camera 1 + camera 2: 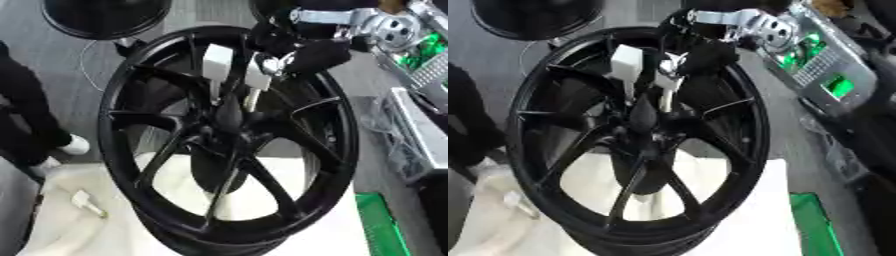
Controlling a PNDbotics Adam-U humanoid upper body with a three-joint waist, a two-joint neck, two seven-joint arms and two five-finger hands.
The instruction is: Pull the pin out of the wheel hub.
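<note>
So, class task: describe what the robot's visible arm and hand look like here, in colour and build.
Only the right arm shows, entering top right: silver metal joint housings with round fittings, then black covering towards the right hand, which is black with small silvery parts near the fingers. No markings can be made out.

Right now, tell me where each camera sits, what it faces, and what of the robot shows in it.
Left eye view: in the head, looking down at the black wheel; the right hand comes in from the upper right, fingers at a white pin.
Right eye view: beside it, same downward look; the same arm shows, and more of the green-lit equipment.
Both share the wheel, pin and white cloth.
</note>
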